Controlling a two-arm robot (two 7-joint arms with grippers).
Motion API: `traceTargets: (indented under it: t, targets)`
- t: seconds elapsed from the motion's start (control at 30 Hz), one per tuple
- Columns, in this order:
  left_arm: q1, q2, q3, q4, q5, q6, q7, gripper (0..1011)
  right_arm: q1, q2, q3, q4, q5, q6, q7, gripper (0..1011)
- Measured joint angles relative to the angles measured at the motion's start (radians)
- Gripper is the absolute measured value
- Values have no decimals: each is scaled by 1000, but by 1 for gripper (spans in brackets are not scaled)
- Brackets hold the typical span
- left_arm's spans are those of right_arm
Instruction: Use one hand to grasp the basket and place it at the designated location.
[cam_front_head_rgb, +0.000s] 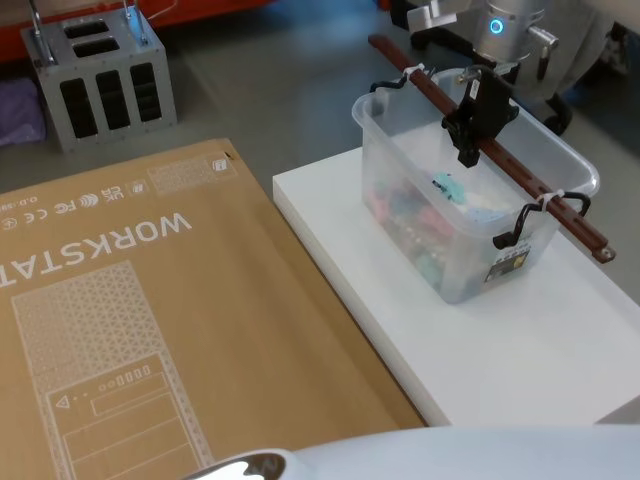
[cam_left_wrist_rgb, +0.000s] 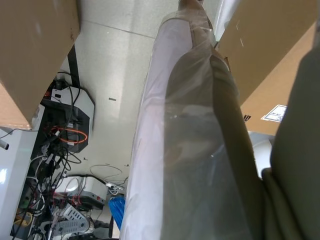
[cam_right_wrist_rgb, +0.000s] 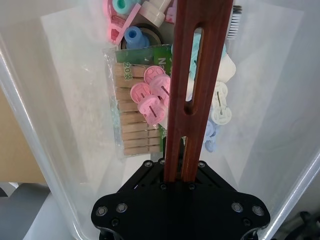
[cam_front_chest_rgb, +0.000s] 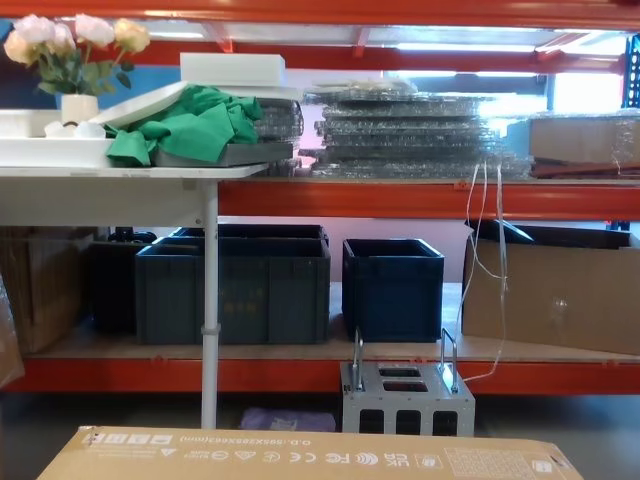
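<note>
Basket (cam_front_head_rgb: 400, 175) sits on the white tabletop (cam_front_head_rgb: 540, 350), toward its far right side, just beside the flat cardboard box (cam_front_head_rgb: 150, 330). You can see that its base touches the surface.

Right pincer (cam_front_head_rgb: 468, 135) is clamped around the middle of the handle (cam_front_head_rgb: 545, 205). In the right wrist view the bar runs straight into the black housing, so you cannot see the fingertips themselves.

Through the translucent wall, note a packet of wooden pegs (cam_right_wrist_rgb: 135, 125) and pink clips (cam_right_wrist_rgb: 152, 95); the other contents are hard to make out. The handle's middle is partly hidden behind the arm in the head view.
</note>
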Motion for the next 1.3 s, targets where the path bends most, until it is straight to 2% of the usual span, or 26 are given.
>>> traceTargets:
  t: [0.23,0.43,0.6,1.1,1.3]
  targets:
    - [0,0,0,0,0,0,0,0,3,5,5,-14,-4,0,0,0]
    - [0,0,0,-1,0,0,0,0,24,28,18,-76,-2,0,-7,0]
    - [0,0,0,0,0,0,0,0,33,32,24,-90,-2,0,-7,0]
    - [0,0,0,0,0,0,0,0,76,20,22,-114,-26,-27,-5,0]
    - [0,0,0,0,0,0,0,0,92,3,13,-106,-36,-44,-4,0]
